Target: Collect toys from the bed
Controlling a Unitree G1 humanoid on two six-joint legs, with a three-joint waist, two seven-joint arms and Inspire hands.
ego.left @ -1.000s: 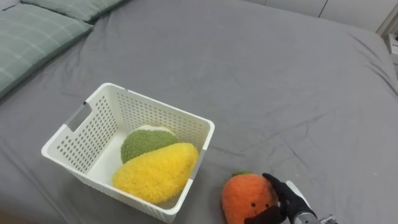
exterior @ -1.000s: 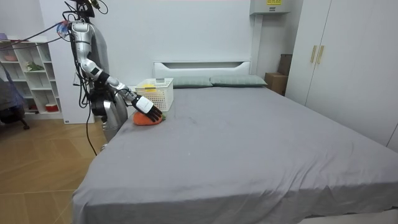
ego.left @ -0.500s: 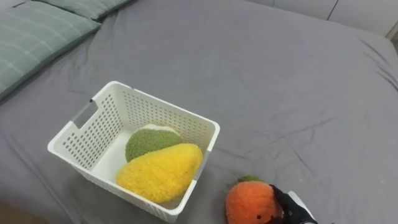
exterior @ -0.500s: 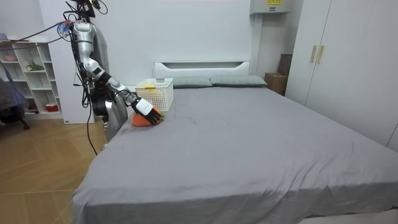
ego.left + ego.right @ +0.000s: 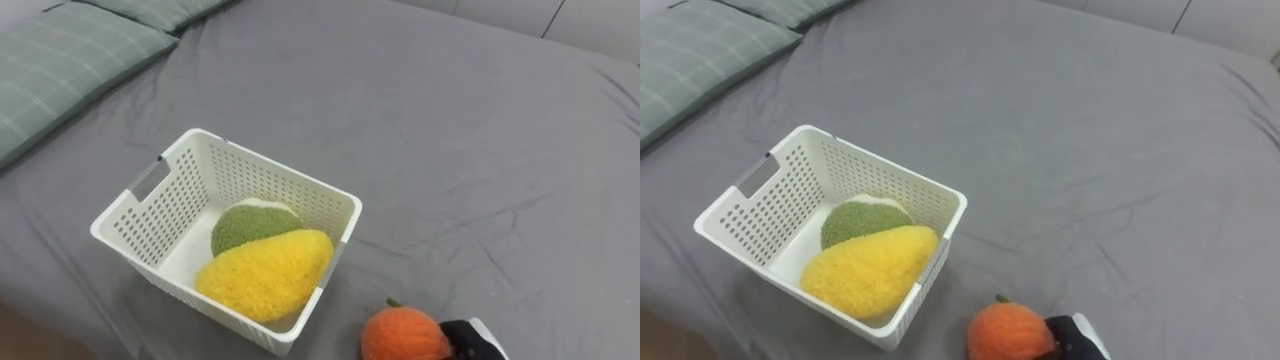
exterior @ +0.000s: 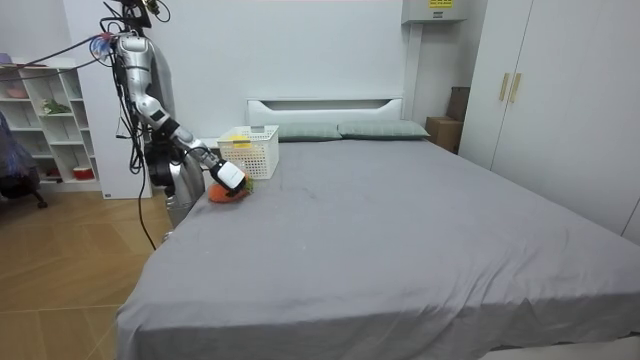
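R hand (image 5: 470,340) at bottom edge of my eye views, right of centre, touching orange plush toy (image 5: 403,335) on the grey bed (image 5: 480,150); can't tell how far its fingers close. White basket (image 5: 270,180), left of centre, holds yellow plush (image 5: 262,275) & green plush (image 5: 245,225). Room view adds the stance: robot stands at the bed's side, frame left, arm angled down to the toy.

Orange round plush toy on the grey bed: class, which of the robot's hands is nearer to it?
Right. The right hand lies against the orange round plush toy on its right side; the left hand is not beside the toy.
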